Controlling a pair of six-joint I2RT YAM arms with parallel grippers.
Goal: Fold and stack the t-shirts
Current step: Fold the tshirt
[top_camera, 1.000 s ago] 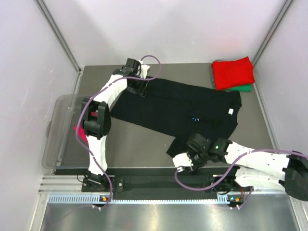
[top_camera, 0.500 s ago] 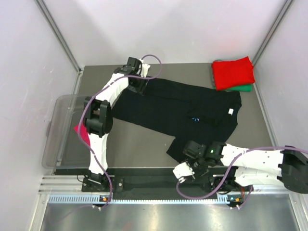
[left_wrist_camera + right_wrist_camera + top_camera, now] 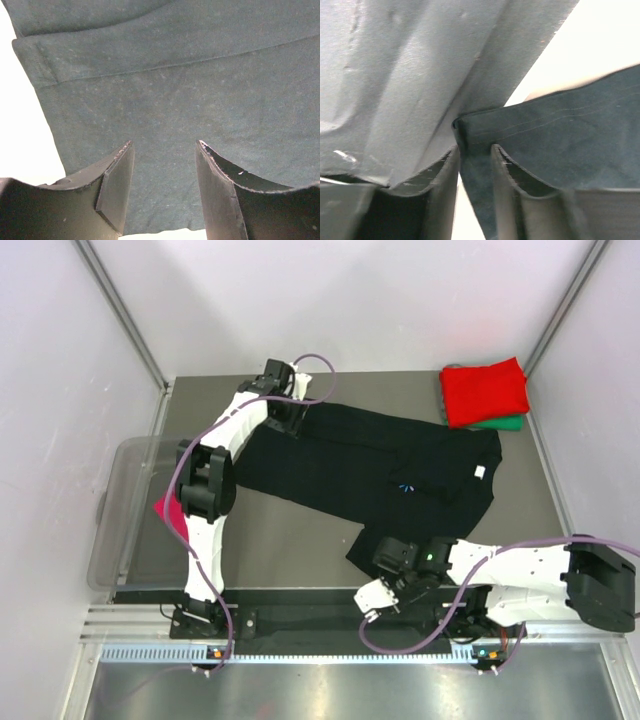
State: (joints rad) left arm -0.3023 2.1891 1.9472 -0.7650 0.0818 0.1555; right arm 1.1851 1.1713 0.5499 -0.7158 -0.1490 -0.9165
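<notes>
Right gripper (image 3: 475, 157) is closing on black shirt (image 3: 340, 455) hem between jaws, left gripper (image 3: 162, 150) gapes over cloth just ahead; likely next: left clamps, then fold.

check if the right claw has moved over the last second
Yes. In the top view the right claw, closing on the black shirt's hem, has shifted toward the near-edge rail and slightly left.

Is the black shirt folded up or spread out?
Spread out. The black shirt lies flat across the table, unlike the red shirt folded at the far corner.
</notes>
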